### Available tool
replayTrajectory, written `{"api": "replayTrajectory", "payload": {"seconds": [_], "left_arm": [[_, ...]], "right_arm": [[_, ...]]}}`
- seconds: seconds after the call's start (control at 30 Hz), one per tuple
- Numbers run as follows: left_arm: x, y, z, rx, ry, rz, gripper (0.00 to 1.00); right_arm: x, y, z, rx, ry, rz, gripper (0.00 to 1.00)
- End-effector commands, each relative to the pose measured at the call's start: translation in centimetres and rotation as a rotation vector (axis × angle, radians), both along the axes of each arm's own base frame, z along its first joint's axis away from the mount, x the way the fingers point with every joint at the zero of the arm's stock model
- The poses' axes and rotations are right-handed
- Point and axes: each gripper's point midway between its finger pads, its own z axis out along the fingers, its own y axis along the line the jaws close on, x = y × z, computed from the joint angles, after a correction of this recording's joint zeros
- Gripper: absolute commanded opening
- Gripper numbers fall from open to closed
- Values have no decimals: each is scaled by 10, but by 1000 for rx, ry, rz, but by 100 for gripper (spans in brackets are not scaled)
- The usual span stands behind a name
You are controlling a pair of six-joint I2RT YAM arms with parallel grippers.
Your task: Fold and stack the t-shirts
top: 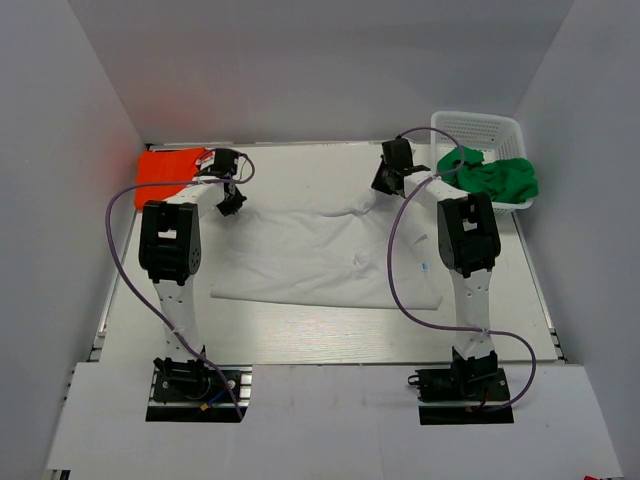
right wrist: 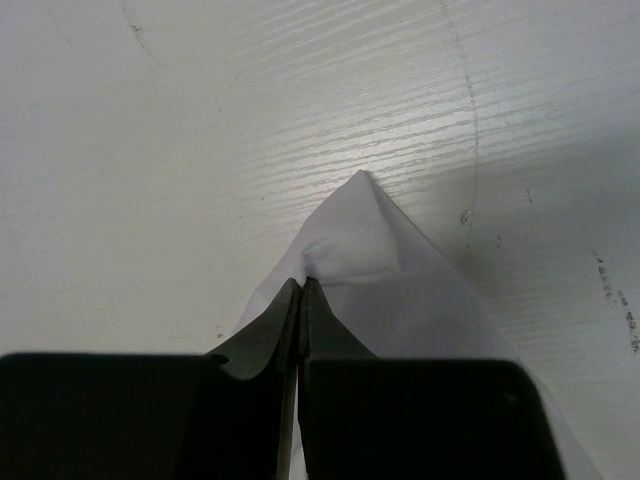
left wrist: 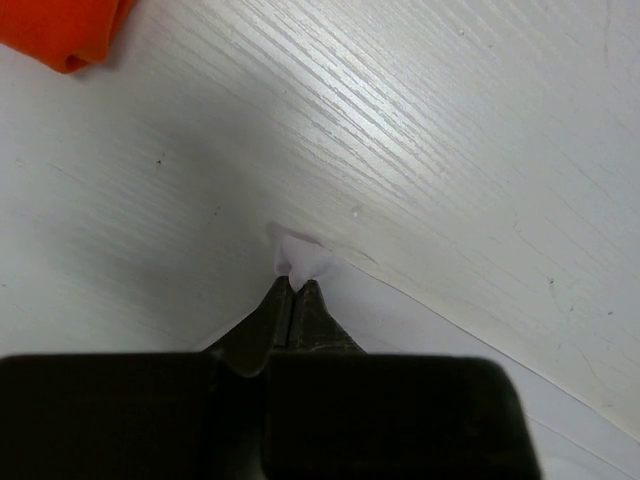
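Observation:
The white t-shirt (top: 320, 260) lies spread flat in the middle of the table. My left gripper (top: 232, 203) is shut on its far left corner (left wrist: 300, 258); a small tuft of cloth sticks out past the tips of this gripper (left wrist: 294, 284). At the far right corner (right wrist: 365, 235), my right gripper (top: 384, 185) is pinched shut on the cloth, which rises in a peak from the tips of this gripper (right wrist: 301, 282). The orange t-shirt (top: 170, 166) lies folded at the back left, its edge (left wrist: 60, 30) showing in the left wrist view. The green t-shirt (top: 495, 177) is bunched in the basket.
The white mesh basket (top: 478, 128) stands at the back right against the wall. Purple cables loop from both arms over the table. Grey walls close in the table at left, right and back.

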Motion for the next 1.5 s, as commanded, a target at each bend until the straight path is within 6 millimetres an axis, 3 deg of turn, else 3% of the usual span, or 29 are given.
{"api": "replayTrajectory", "payload": {"seconds": [0.0,0.17,0.2,0.23,0.27,0.3,0.33,0.37,0.57,0.6,0.63,0.8,0.83,0.87,0.93,1.0,1.07,1.13,1.27,1.3,1.37,1.43,1.47], "left_arm": [[-13,8,9,26,36,9,0],[-21,14,33,73,-11,29,0],[-24,10,47,69,-40,19,0],[-30,12,46,72,-40,31,0],[-33,10,49,59,-49,24,0],[-33,10,65,52,-96,26,0],[-41,9,62,44,-89,20,0],[-45,10,65,43,-94,20,0],[-73,8,82,8,-134,12,0],[-76,8,94,4,-162,13,0],[-83,9,91,4,-161,13,0],[-104,3,101,-29,-225,-23,0],[-110,2,96,-36,-218,-29,0],[-112,2,100,-39,-236,-29,0],[-118,3,95,-32,-224,-36,0],[-122,4,94,-31,-222,-37,0],[-130,2,82,-28,-192,-46,0],[-138,1,72,-34,-176,-51,0],[-149,7,61,-13,-135,-30,1],[-157,10,57,-4,-101,-15,8],[-165,15,53,10,-70,17,29],[-184,20,43,20,-12,59,53],[-187,23,45,16,-13,103,64]], "right_arm": [[9,0,22,8,-42,2,0],[-21,-10,49,-12,-72,10,0],[-25,-11,68,-3,-108,12,0],[-33,-15,78,1,-134,7,0],[-46,-18,68,-9,-110,10,0],[-49,-20,85,0,-147,6,0],[-60,-23,78,-8,-131,10,0],[-71,-26,93,-2,-155,11,0],[-123,-31,88,22,-117,51,0],[-135,-30,85,20,-99,61,0],[-142,-30,94,33,-109,67,0],[-191,-44,86,22,-77,45,0],[-201,-45,100,28,-103,49,0],[-212,-48,89,22,-77,49,0],[-226,-45,96,43,-88,61,0],[-242,-48,82,33,-46,64,0],[-254,-47,79,46,-28,69,0],[-268,-46,64,56,17,77,0],[-286,-32,51,107,43,146,0],[-291,-31,44,105,58,167,0],[-304,-22,29,126,101,219,2],[-318,-16,20,136,123,280,38],[-322,-14,18,142,128,301,42]]}}
